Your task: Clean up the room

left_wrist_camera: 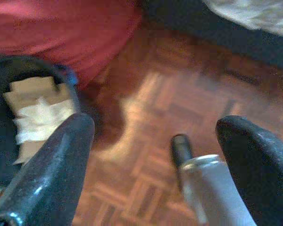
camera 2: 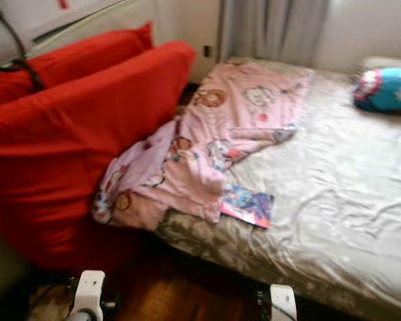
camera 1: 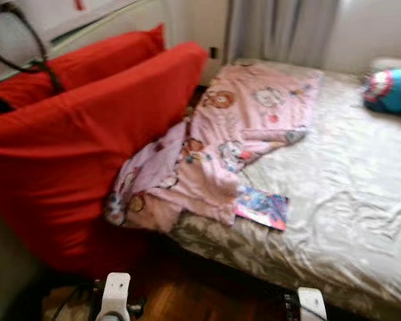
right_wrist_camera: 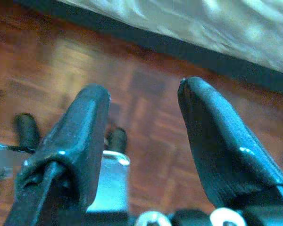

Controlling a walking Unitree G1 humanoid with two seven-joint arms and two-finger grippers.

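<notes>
A pink patterned blanket (camera 1: pixel 214 150) lies crumpled across the near left corner of the bed (camera 1: pixel 347 200) and hangs over its edge. A small colourful booklet (camera 1: pixel 262 207) rests on the sheet beside it. Both arms hang well above the floor, the left arm (camera 1: pixel 113 297) and the right arm (camera 1: pixel 312 304) at the picture's lower edge. My left gripper (left_wrist_camera: pixel 155 155) is open over the parquet with nothing between its fingers. My right gripper (right_wrist_camera: pixel 146 122) is open too, also above bare parquet near the bed's dark base.
A big red sofa (camera 1: pixel 73 147) with red cushions stands left of the bed, close to it. A blue patterned pillow (camera 1: pixel 391 90) lies at the bed's far right. A dark bin (left_wrist_camera: pixel 0 122) holding cardboard and paper stands on the floor by the sofa. Grey curtains (camera 1: pixel 281 30) hang behind.
</notes>
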